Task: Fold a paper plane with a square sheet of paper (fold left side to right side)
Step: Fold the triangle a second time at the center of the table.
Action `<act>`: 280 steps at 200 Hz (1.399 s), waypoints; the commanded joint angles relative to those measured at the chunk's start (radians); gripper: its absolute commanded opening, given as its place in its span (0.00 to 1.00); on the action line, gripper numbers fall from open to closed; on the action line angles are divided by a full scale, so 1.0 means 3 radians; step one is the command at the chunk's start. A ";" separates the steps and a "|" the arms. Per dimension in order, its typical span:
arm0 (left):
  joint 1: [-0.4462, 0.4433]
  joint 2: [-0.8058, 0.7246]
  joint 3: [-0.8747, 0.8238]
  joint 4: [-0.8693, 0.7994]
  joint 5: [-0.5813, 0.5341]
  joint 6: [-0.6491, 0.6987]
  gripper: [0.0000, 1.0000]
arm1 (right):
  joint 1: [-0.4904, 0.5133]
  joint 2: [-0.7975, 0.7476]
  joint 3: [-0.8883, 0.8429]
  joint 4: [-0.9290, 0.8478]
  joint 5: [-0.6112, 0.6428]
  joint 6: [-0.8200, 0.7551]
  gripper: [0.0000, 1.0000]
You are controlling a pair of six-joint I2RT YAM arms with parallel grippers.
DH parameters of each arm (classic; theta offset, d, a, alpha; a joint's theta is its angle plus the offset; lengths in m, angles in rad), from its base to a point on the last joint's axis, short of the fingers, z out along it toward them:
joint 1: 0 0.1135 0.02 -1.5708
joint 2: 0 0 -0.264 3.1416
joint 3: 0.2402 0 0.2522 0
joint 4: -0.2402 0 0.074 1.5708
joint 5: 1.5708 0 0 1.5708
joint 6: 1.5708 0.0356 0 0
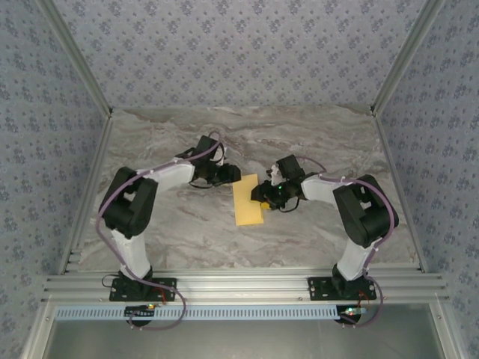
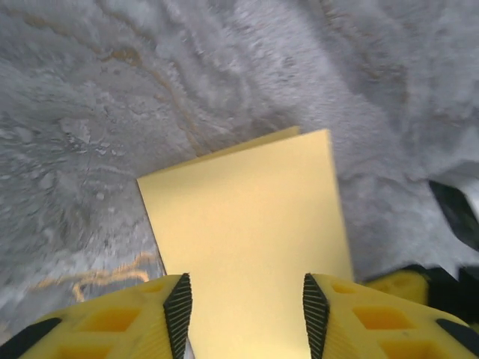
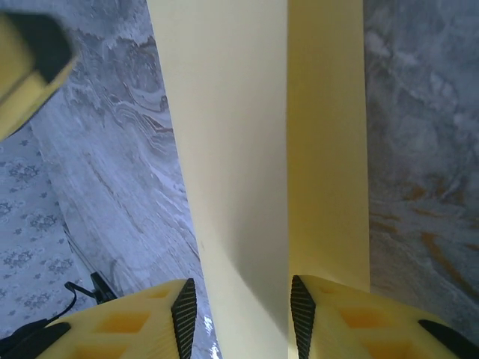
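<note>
The square sheet of paper lies on the marble table, folded over into a tall yellow strip. My left gripper sits at the strip's far left corner. In the left wrist view its jaws stand open over the paper, pads apart and not pinching. My right gripper is at the strip's right edge. In the right wrist view its jaws are open, and a raised upper flap runs between them above the flat lower layer. No paper plane shape shows.
The grey marble table is walled by aluminium rails and patterned panels. Part of the right gripper shows at the edge of the left wrist view, and a left fingertip in the right wrist view. Both arm bases sit at the near edge.
</note>
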 commanded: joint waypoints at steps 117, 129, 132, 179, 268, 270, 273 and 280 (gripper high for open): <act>-0.1795 -0.1065 -0.0819 -0.0180 -0.1624 0.0402 0.62 | -0.0168 0.0236 0.0478 -0.0076 -0.0308 0.0187 0.37; -0.1865 -0.0937 -0.0732 -0.0229 -0.1715 0.0382 0.63 | -0.0168 0.0241 0.0488 -0.0084 -0.0304 0.0185 0.37; -0.1871 -0.0910 -0.0712 -0.0239 -0.1731 0.0377 0.63 | -0.0168 0.0243 0.0490 -0.0082 -0.0306 0.0185 0.37; -0.1978 -0.0445 -0.0327 -0.0490 -0.2040 0.0305 0.65 | -0.0164 0.0258 0.0508 -0.0113 -0.0318 0.0181 0.37; -0.2134 0.0055 0.0185 -0.0972 -0.2760 0.0290 0.68 | -0.0137 0.0328 0.0552 -0.0104 -0.0323 0.0202 0.37; -0.2137 0.0056 0.0190 -0.0977 -0.2767 0.0293 0.68 | -0.0136 0.0328 0.0552 -0.0105 -0.0323 0.0204 0.37; -0.2137 0.0064 0.0194 -0.0987 -0.2778 0.0295 0.68 | -0.0132 0.0328 0.0552 -0.0105 -0.0323 0.0208 0.37; -0.2138 0.0079 0.0210 -0.0999 -0.2796 0.0305 0.67 | -0.0132 0.0335 0.0557 -0.0102 -0.0325 0.0206 0.37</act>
